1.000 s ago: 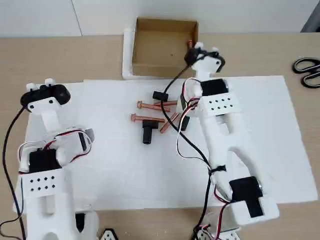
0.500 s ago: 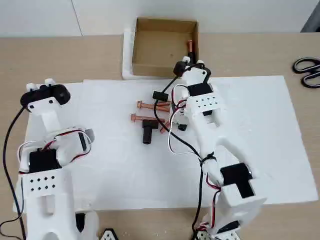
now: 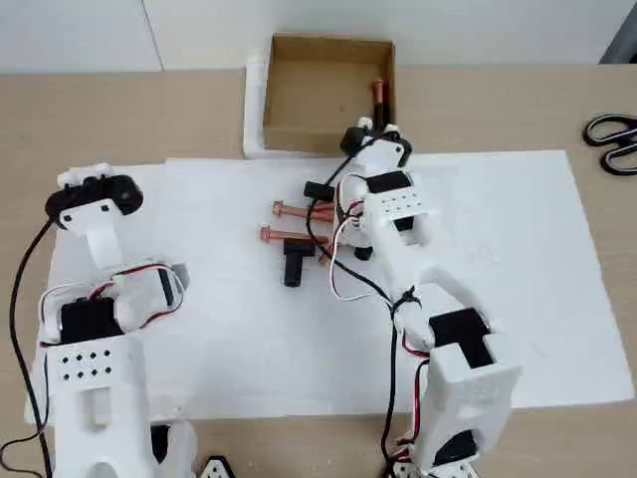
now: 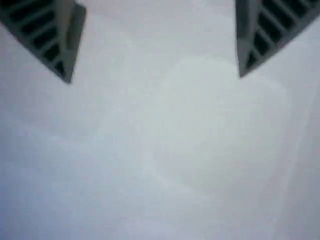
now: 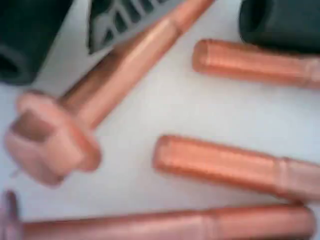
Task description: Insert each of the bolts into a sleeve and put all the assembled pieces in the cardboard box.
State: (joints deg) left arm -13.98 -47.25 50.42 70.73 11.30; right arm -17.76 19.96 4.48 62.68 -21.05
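My right gripper (image 3: 350, 219) hangs low over a cluster of copper bolts (image 3: 299, 211) and black sleeves (image 3: 294, 264) in the middle of the white foam sheet (image 3: 518, 249). Up close in the right wrist view lie several bolts (image 5: 225, 167), one with its hex head (image 5: 45, 137) facing me, and black sleeves (image 5: 280, 22) at the corners. One copper bolt in a dark sleeve (image 3: 378, 95) rests against the right wall inside the cardboard box (image 3: 299, 95). My left gripper (image 4: 155, 50) is open over bare foam at the far left (image 3: 92, 194).
Scissors (image 3: 612, 139) lie on the wooden table at the far right. A white foam strip (image 3: 254, 110) borders the box's left side. Black cables (image 3: 338, 269) trail from the right arm across the sheet near the bolts.
My right arm has pulled back from the box's right wall toward me and now sits over the bolt cluster. The left arm has barely shifted.
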